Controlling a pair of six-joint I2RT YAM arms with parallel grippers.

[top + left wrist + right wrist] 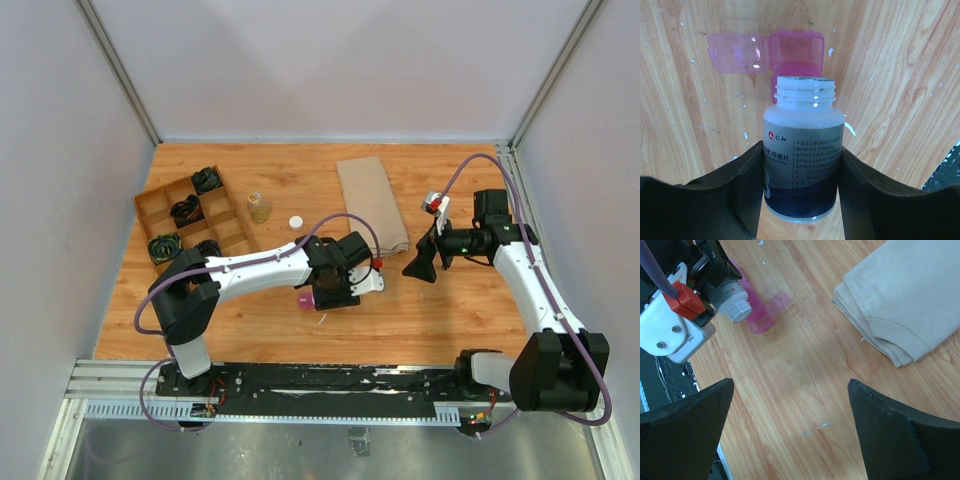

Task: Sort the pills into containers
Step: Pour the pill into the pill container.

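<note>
My left gripper (800, 155) is shut on a white pill bottle (802, 112) with a grey-blue label and no cap. The bottle's open mouth points at the pink containers (796, 50), where one compartment stands open with its clear pink lid (736, 52) folded out to the left. No pills show in any view. From above, the left gripper (325, 288) hovers just over the containers (304, 299) near the table's middle. My right gripper (425, 262) hangs open to the right, above bare wood, nothing between its fingers. The right wrist view catches the bottle (732, 302) and containers (762, 315).
A folded beige cloth (372, 200) lies at the back centre, close to the right gripper. A brown divided tray (222, 220) with black items sits at the back left. Beside it stand a small clear bottle (259, 207) and a white cap (295, 221).
</note>
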